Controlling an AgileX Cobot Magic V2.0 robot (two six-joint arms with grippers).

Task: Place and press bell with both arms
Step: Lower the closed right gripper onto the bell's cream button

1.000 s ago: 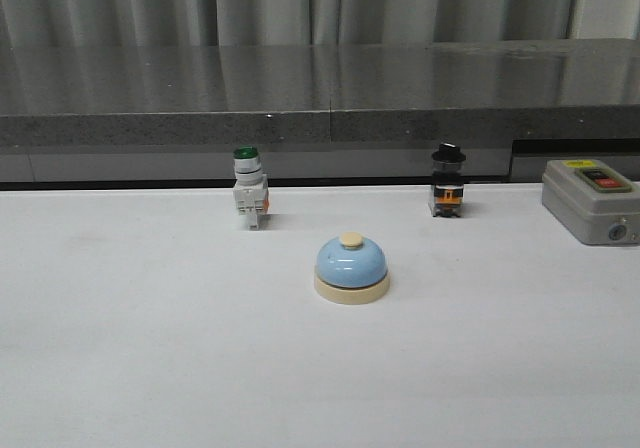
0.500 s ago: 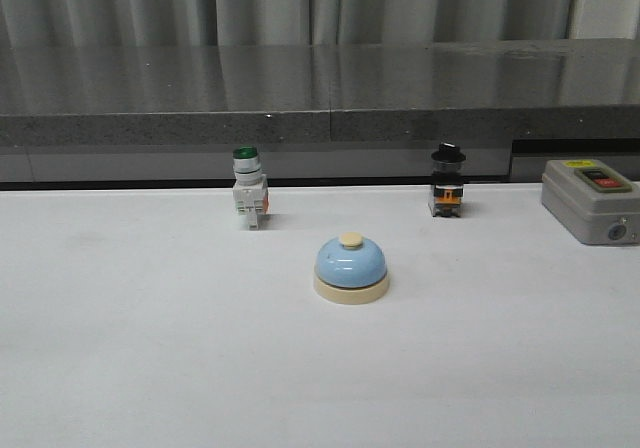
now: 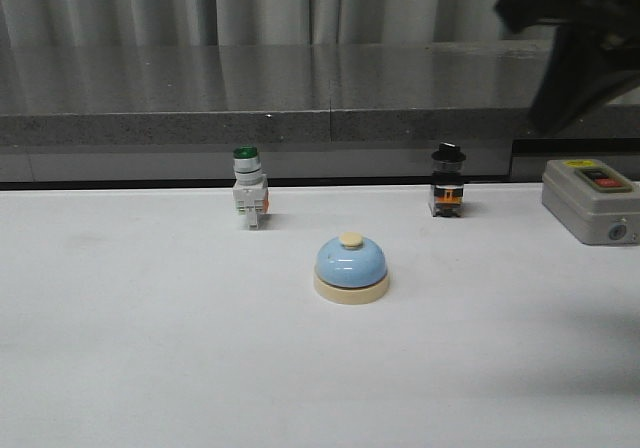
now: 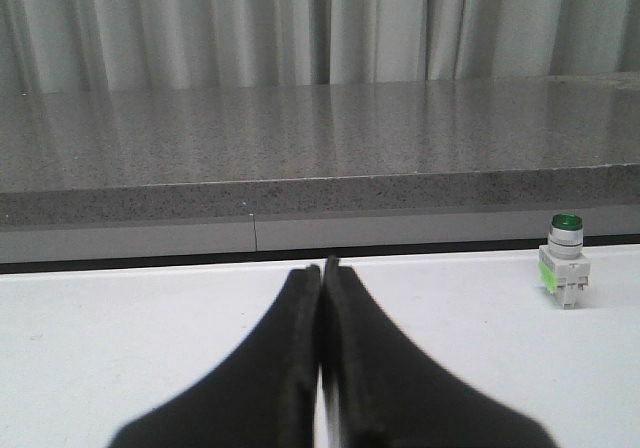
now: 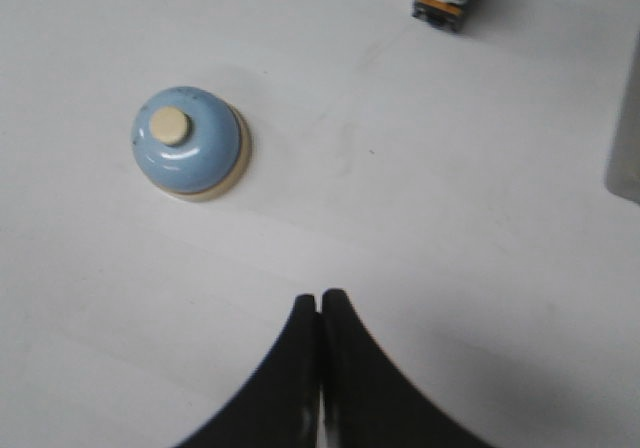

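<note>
Right end effector [image 5: 319, 303]: fingers pressed together, empty, above the desk [image 3: 150, 348] near the bell [image 3: 351, 268]. Left end effector [image 4: 322, 273]: fingers together, empty. Bell: upright mid-desk, between green-capped switch [image 3: 249, 187] and black-capped switch [image 3: 447, 181], nearer the robot

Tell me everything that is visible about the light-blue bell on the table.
The bell is a small glossy light-blue dome on a round cream base, with a cream button on top. It looks like painted metal. It stands upright on the white table, alone near the middle, in front of and between the green-capped switch and the black-capped switch. Nothing touches it. In the right wrist view the right tool, shut, is apart from it.
</note>
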